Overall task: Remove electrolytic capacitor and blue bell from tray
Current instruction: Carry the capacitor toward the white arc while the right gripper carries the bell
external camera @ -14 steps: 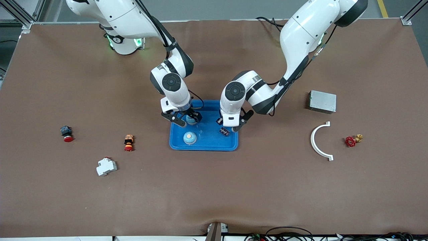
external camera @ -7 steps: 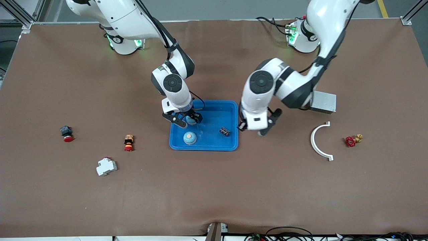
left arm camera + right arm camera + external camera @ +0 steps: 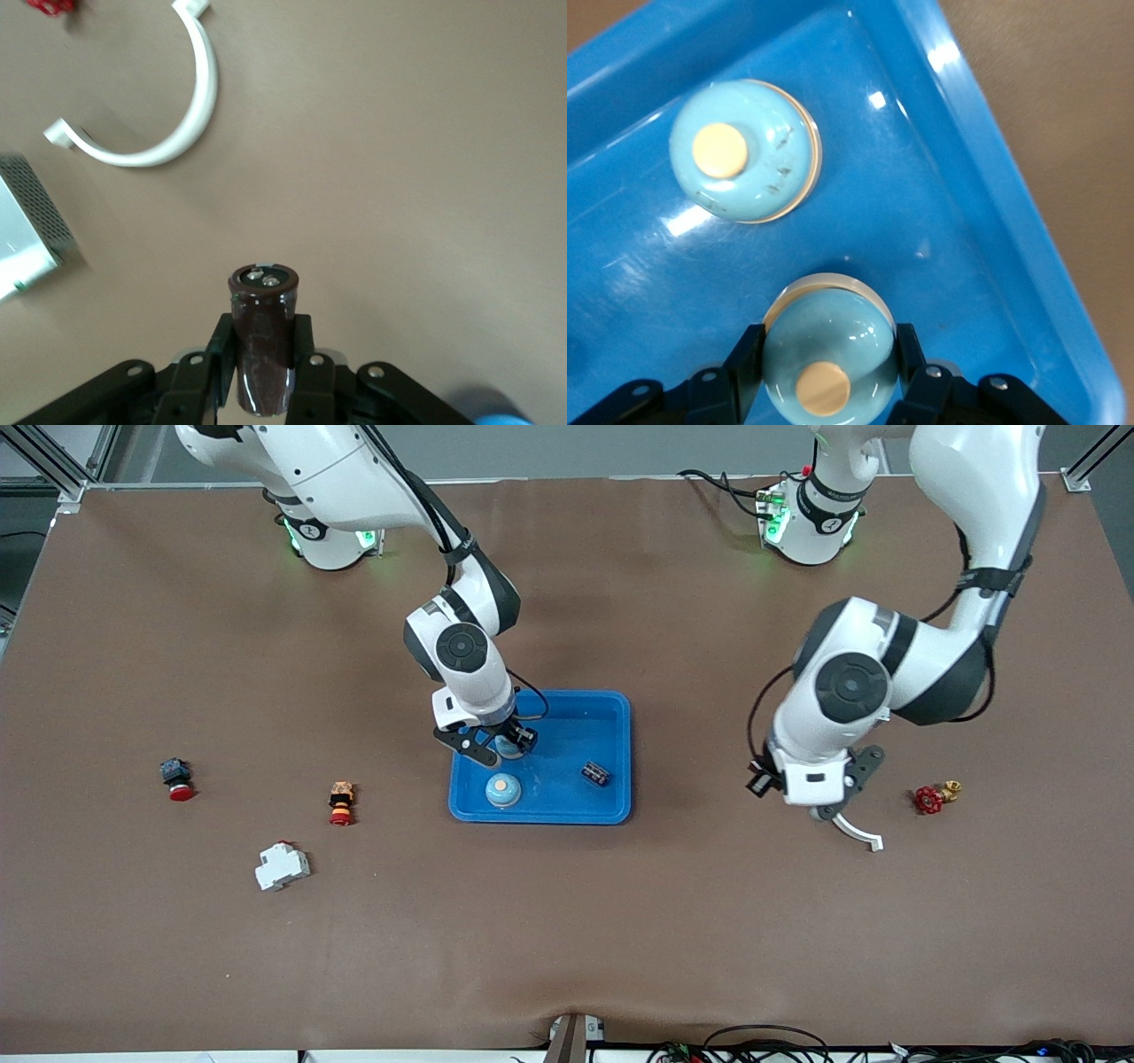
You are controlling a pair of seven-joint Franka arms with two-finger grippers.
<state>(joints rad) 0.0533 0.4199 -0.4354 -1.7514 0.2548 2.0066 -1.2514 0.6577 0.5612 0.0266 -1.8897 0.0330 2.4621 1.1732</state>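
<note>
A blue tray [image 3: 611, 717] lies mid-table. In it lie a light blue bell [image 3: 502, 790] with a tan button and a dark capacitor [image 3: 595, 773]. My right gripper [image 3: 498, 746] is low in the tray, shut on a second light blue bell [image 3: 828, 359]; the loose bell [image 3: 744, 150] sits close by. My left gripper [image 3: 795, 797] is off the tray, over the bare table beside a white curved piece [image 3: 861, 834]. It is shut on a dark brown capacitor [image 3: 264, 345] that stands out past the fingers.
A red valve [image 3: 928, 800] lies toward the left arm's end. The left wrist view shows the white curved piece [image 3: 168, 146] and a silver box [image 3: 27, 230]. A red button [image 3: 177, 779], an orange-red switch [image 3: 341, 802] and a white breaker [image 3: 282, 865] lie toward the right arm's end.
My left gripper has left the tray with the capacitor and swung toward the left arm's end, over the white curved piece. My right gripper stayed in the tray and has now shut on its bell.
</note>
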